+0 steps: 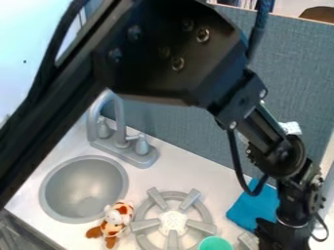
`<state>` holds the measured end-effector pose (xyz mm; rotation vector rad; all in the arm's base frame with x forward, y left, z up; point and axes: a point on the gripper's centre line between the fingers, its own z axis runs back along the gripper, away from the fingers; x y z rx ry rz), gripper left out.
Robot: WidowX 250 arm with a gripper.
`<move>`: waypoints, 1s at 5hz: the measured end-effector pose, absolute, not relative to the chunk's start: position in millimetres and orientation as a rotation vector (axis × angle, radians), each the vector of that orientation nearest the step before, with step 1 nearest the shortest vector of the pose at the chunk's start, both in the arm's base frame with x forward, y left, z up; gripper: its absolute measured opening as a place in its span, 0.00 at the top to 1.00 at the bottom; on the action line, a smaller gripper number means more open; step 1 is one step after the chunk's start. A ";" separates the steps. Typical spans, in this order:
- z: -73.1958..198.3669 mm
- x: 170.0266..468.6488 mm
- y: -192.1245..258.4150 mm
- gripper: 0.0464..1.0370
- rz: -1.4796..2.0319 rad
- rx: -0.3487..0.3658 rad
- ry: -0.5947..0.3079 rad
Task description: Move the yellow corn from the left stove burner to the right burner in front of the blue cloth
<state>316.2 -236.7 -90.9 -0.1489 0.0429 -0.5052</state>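
Black gripper (283,238), jointed and hard-surfaced, hangs downward at the lower right; whether its jaws are parted or closed, and whether they hold anything, cannot be told. Nearest to it, immediately to the left in the view, lies the bright blue cloth (253,210), a flat, soft, roughly oblong piece of matte fabric. Its long axis runs obliquely, from the upper right to the lower left, and its upper part passes behind the arm's dark cable (236,158). Beside the lower part of the gripper is a light grey, hard-edged piece (246,241), partly hidden.

Left of the cloth, the grey toy burner (210,215) consists of a smooth ring with blunt, blocky prongs radiating about a white, perforated disc (174,220). The round-mouthed green cup (215,243) stands at its lower right. The orange-and-white plush animal (114,225), of short-napped, patched fabric, lies between burner and sink, its head toward the upper right and its legs toward the lower left. The round grey sink basin (81,190) is smooth and concave; behind it rises the grey arched faucet (120,122). The pale counter (170,163) meets a blue-grey partition (293,73) of woven texture.
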 end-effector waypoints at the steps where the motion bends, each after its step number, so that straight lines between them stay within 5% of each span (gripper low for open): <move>1: -94.8 318.4 -237.6 0.17 -0.498 -0.144 0.047; 2: -93.0 315.7 -233.3 0.06 -0.470 -0.144 0.020; 3: -70.7 311.6 -220.5 0.05 -0.434 -0.159 -0.039; 5: 3.9 312.1 -181.2 0.05 -0.350 -0.160 -0.155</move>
